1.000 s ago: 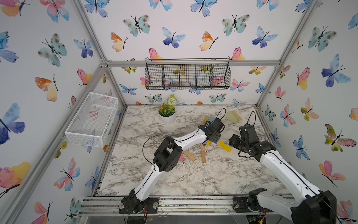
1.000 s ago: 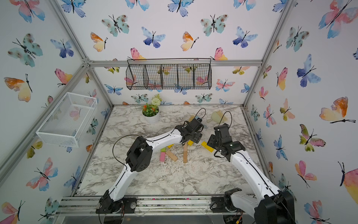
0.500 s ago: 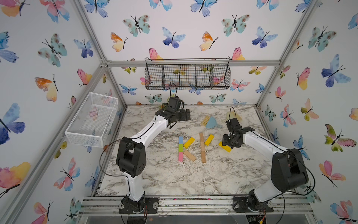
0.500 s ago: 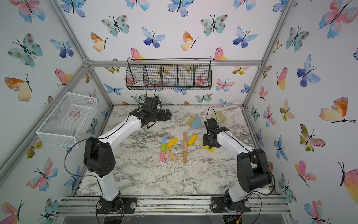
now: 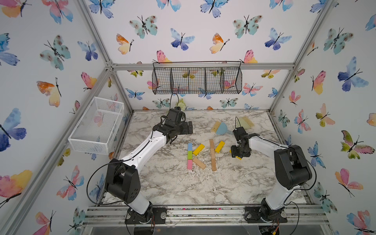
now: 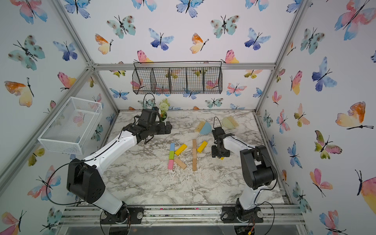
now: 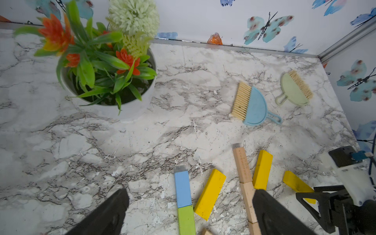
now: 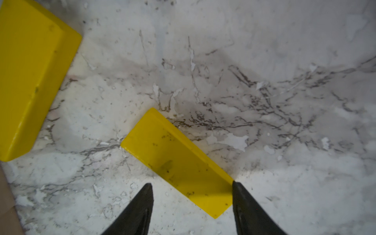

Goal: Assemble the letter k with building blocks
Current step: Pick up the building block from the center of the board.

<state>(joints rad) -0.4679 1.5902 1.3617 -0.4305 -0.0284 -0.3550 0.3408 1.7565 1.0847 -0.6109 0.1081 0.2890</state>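
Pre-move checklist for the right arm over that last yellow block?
1. Right gripper straddles the loose yellow block: ok.
2. Jaws square to that block: not ok; it lies skewed between them.
3. Block flat on the table: ok.
4. Block joined to the tan stem: not ok; it lies apart.
5. Upper yellow arm against the tan stem: ok.
6. Left gripper open, empty, clear of the blocks: ok.
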